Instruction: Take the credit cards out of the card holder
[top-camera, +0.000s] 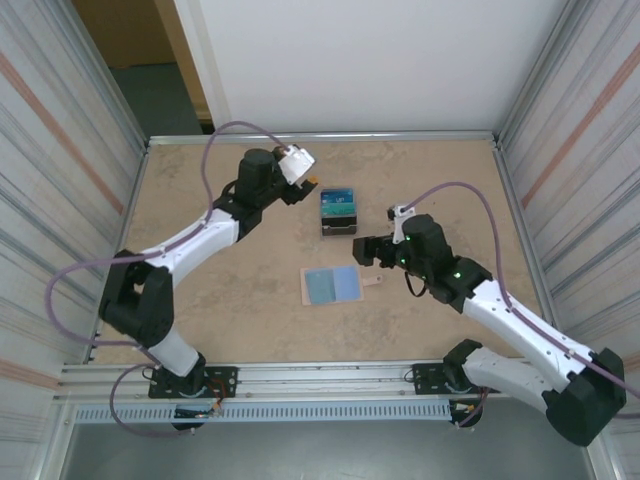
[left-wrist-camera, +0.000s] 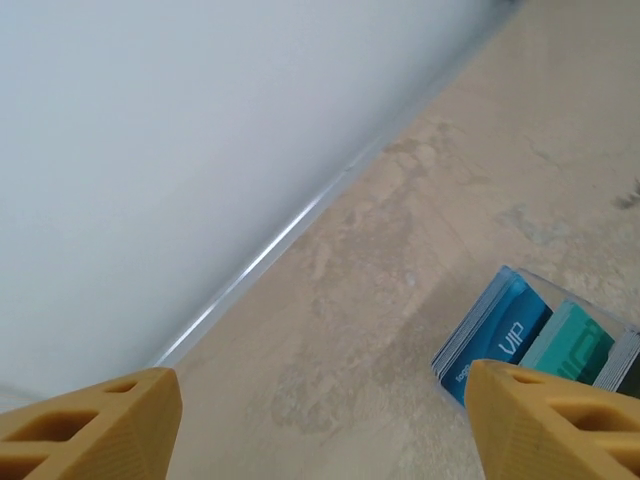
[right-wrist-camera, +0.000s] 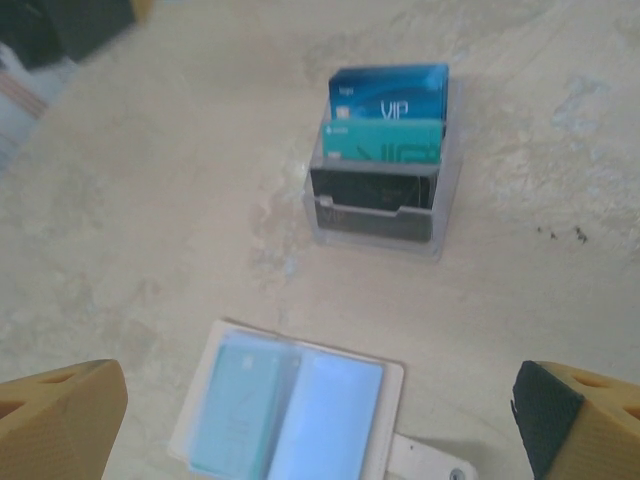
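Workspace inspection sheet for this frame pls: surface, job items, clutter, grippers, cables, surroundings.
Surface: beige table, a few dark specks right of the stand.
Job's things: clear stand holds blue card, teal card and black card, upright in tiers. Open wallet lies flat nearer the arms, with a pale card in its left pocket.
Clutter: nothing seen.
Grippers: left gripper open, empty, by the stand; right gripper open, empty, by the wallet.
Cables: purple cables loop along both arms, off the job's things.
Surroundings: white wall behind, ribbed panels at the sides, rail at the near edge.
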